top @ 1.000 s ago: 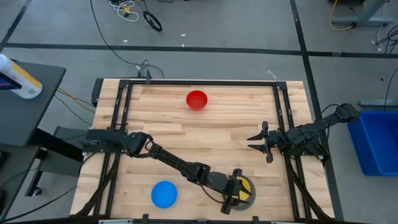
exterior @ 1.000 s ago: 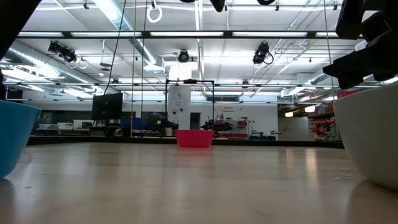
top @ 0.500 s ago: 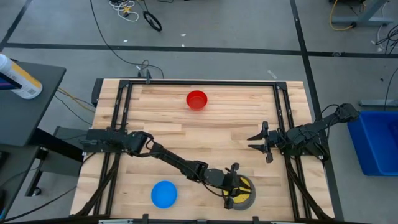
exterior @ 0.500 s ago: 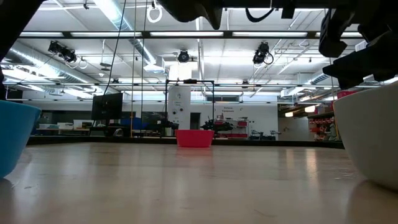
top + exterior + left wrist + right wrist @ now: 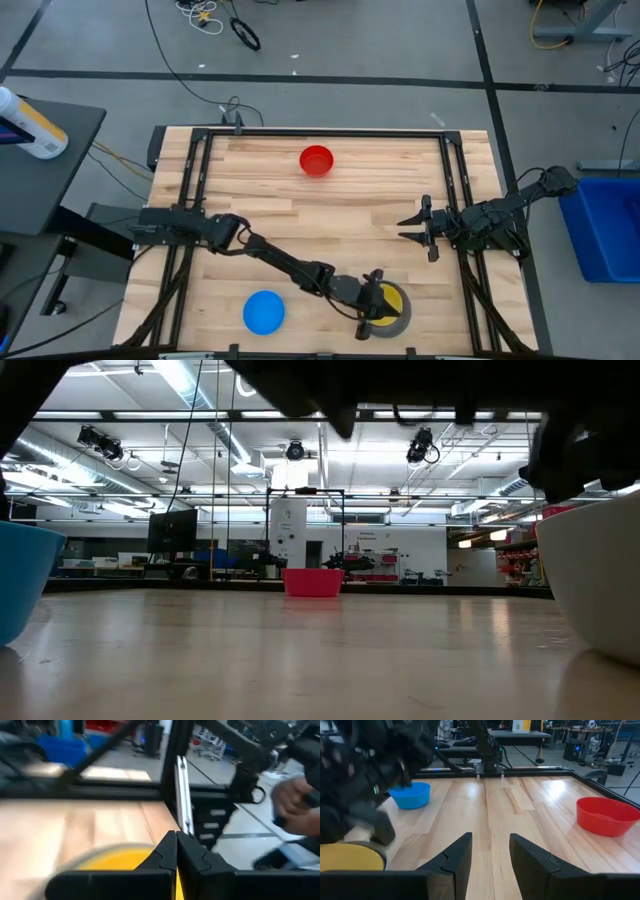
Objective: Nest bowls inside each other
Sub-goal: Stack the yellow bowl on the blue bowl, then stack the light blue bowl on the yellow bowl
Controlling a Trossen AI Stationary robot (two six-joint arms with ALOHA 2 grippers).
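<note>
A yellow bowl [image 5: 392,297] sits nested in a pale grey bowl [image 5: 399,322] near the table's front edge. My left gripper [image 5: 370,306] is shut, low over the yellow bowl's left part [image 5: 112,862]. A red bowl [image 5: 316,160] stands alone at the far middle. A light blue bowl [image 5: 264,311] stands at the near left. My right gripper [image 5: 412,228] waits open at the right side, with nothing between its fingers [image 5: 455,857]. My left gripper reaches almost level from the table's left, its shut fingertips [image 5: 176,851] just above the yellow bowl's inside. The fingers themselves hide the place below them, so I cannot tell whether they touch the bowl.
Black frame rails [image 5: 452,180] run along the table's left and right sides. A blue bin [image 5: 605,225] stands beyond the right edge. A bottle [image 5: 30,125] lies on a side table at the left. A person's hand [image 5: 295,805] shows beyond the table.
My left gripper has sunk toward the yellow bowl, rolled a little and shut its fingers, which stood wide apart a second ago. The yellow and grey bowls have kept their place.
</note>
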